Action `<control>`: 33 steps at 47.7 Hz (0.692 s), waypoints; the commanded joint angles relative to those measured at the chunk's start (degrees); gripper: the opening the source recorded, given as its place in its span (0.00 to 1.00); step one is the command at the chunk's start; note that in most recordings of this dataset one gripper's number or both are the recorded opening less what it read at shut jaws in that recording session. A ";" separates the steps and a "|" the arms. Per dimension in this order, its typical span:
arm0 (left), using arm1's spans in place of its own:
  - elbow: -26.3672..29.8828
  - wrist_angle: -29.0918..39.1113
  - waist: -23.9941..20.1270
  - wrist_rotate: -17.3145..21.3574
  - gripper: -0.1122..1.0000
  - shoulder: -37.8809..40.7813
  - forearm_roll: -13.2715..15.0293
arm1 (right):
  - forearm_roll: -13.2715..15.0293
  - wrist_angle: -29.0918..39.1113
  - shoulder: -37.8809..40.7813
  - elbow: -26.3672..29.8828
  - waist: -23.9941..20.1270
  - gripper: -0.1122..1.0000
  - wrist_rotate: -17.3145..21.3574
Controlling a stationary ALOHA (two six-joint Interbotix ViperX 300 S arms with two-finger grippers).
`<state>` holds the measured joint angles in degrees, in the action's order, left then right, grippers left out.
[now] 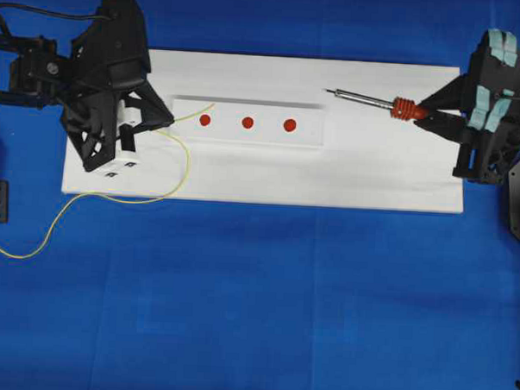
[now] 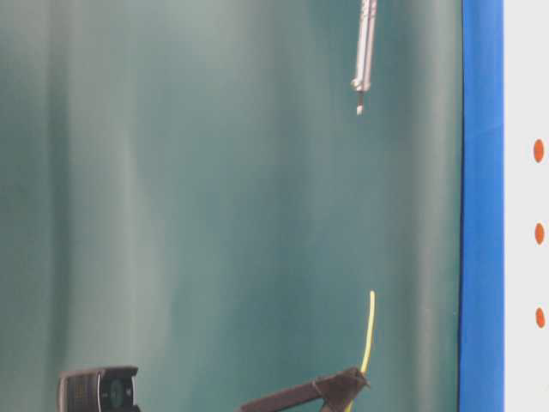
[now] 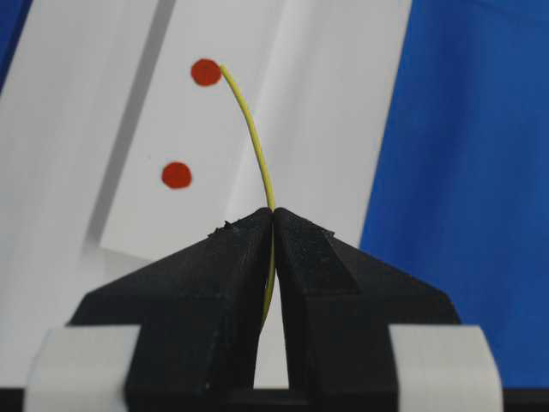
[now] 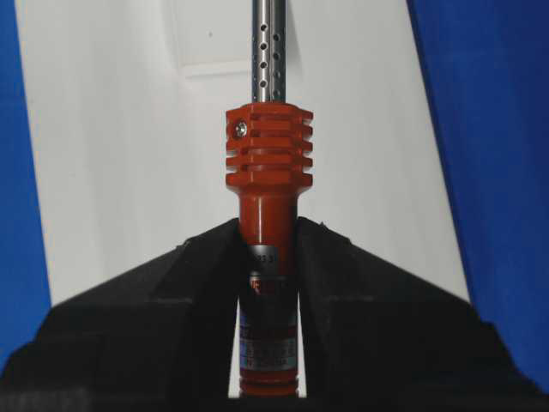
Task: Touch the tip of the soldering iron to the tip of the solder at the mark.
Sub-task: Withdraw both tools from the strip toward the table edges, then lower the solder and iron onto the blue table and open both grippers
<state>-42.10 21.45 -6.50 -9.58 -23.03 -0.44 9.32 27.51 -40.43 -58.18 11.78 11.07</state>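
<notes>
Both pincers loaded, solder [image 3: 253, 137] pinched left, soldering iron [image 4: 268, 223] clamped right

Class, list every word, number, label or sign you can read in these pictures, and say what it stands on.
No text reads clearly.
Label on the soldering iron handle: small print between the jaws, too blurred to read.
Three red dots on the white strip: plain marks, no writing.
The solder: no marking.

solder [image 1: 185, 161] at left, tip beside leftmost of three marks [image 1: 248, 122] on board [image 1: 373, 178]; soldering iron [image 1: 372, 101] at right, well apart.
</notes>
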 commanded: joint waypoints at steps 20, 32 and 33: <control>-2.11 -3.60 12.04 -9.49 0.11 -3.34 -0.09 | -2.72 -2.72 -2.81 0.97 -15.29 0.15 6.06; -2.64 -7.65 21.80 -15.21 0.11 -1.05 -0.09 | -2.37 -7.73 1.76 1.14 -27.25 0.15 10.55; -2.72 -8.26 22.50 -15.47 0.11 -0.53 -0.09 | -2.37 -8.35 2.55 1.14 -27.95 0.15 10.81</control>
<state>-45.18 15.21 13.71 -24.43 -24.26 -0.44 6.77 21.36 -39.90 -58.18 -13.80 21.27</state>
